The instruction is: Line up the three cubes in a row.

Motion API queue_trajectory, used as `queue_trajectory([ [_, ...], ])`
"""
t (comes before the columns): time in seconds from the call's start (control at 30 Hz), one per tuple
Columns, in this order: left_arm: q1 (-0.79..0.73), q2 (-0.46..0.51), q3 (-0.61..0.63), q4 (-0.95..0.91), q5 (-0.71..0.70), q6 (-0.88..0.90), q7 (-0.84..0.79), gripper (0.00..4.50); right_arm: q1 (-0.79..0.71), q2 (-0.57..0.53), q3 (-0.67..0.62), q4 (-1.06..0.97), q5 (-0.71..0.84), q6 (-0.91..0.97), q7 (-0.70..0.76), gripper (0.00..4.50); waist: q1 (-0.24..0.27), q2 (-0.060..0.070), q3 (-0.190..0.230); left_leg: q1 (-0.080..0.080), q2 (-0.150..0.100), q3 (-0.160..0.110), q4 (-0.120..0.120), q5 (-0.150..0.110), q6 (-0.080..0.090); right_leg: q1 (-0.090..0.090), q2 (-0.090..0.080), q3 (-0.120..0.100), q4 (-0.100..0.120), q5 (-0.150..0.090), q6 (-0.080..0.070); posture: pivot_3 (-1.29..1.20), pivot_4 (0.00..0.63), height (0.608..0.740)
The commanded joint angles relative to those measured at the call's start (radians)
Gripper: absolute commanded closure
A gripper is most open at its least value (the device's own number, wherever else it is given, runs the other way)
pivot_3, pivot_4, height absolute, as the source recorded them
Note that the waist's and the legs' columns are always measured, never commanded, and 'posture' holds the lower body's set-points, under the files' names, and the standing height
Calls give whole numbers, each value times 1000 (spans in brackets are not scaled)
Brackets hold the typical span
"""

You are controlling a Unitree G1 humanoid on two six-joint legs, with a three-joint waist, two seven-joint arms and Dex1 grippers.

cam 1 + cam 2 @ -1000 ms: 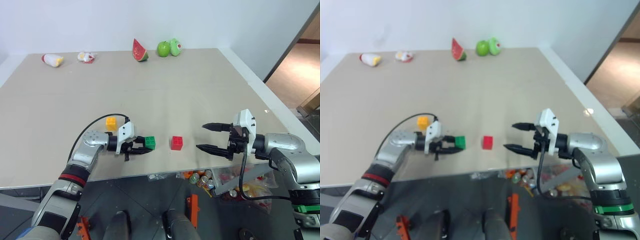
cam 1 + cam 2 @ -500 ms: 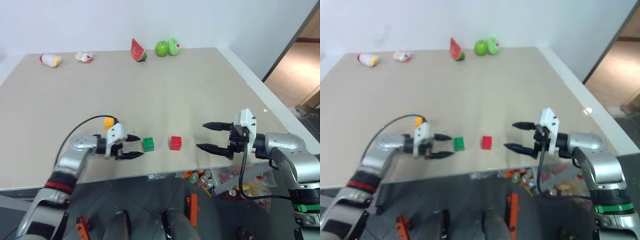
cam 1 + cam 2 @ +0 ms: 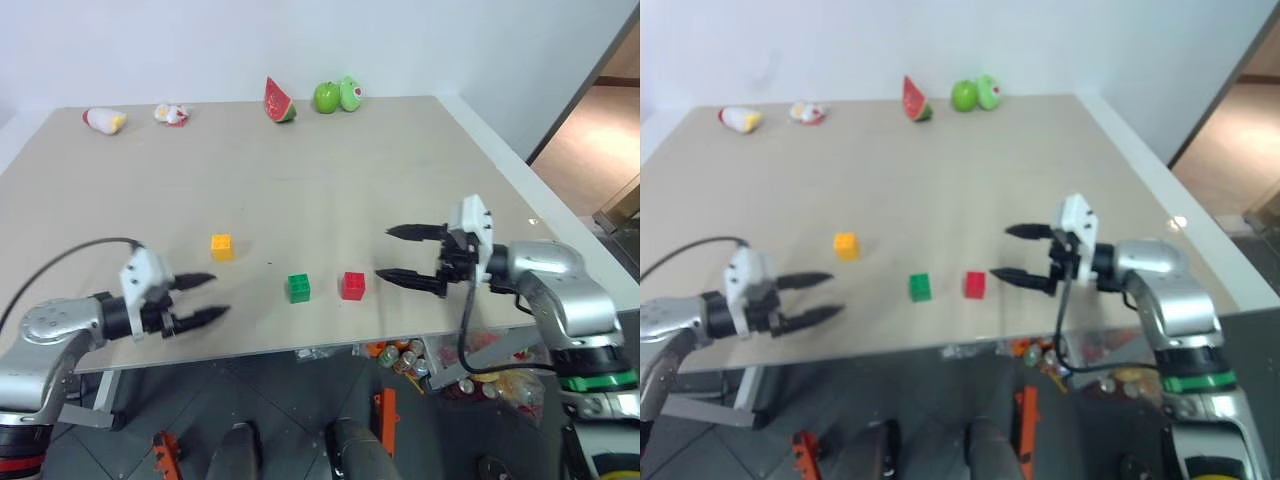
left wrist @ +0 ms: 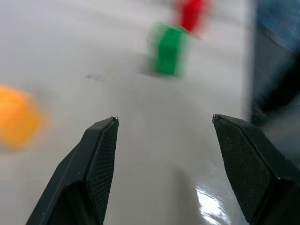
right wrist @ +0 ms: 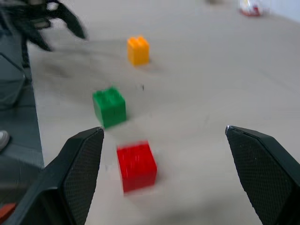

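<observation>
So the green cube (image 3: 298, 287) has been let go: a second ago it was pinched in the left gripper (image 3: 200, 299), and now it's been left sitting on the table (image 3: 400, 170) just beside the red cube (image 3: 352, 285), apart from it by a small gap. The left gripper is seen pulled back toward the near left edge, jaws spread and nothing held between them. The right gripper (image 3: 398, 253) has been nudged in a bit toward the red cube, fingers wide apart and empty, hovering just to the right of it without touching. Task-wise, two of the three cubes can be counted as lined up near the front edge; the yellow-orange cube (image 3: 222, 246) is the odd one out, set further back and off to the left, well out of the row. It probably needs to be brought down next to the green one, and the left gripper looks best placed for that. The cubes themselves are small plastic blocks with studded tops, all sitting upright and flat. Way at the far edge, a watermelon slice toy (image 3: 279, 101) and a green apple toy (image 3: 327, 97) can be spotted, untouched.
</observation>
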Motion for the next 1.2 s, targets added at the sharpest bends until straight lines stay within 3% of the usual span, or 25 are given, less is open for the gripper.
queue_trajectory([
  [0.03, 11, -12, 62, 55, 24, -11, 96, 1190, -60, 17, 7, -12, 12, -16, 20, 185, 0, 0, 0, 0, 0, 0, 0, 0, 0, 0, 0, 0, 0, 0, 0, 0, 150, 740],
  [0.23, 19, -47, 44, 154, 83, -73, 165, 1190, -107, 44, 32, 19, -3, -34, 39, 185, 2, 0, 0, -2, 0, 1, -1, -1, 0, -1, -1, 0, -1, -1, 0, 0, 150, 740],
  [0.53, -97, -134, -48, 225, 115, -73, 219, 1190, -99, 47, 26, -7, 0, -26, 39, 185, 6, -1, 0, -3, 0, 1, -1, -1, 0, -1, 0, -1, 0, -1, 0, 0, 150, 740],
  [1.2, -220, -199, -214, 201, 221, 24, 338, 1190, -107, 88, 39, -53, 13, -18, 12, 185, 5, -1, 0, -3, 0, 0, -1, -1, 0, -1, 1, 0, 0, 0, 1, 0, 150, 740],
])
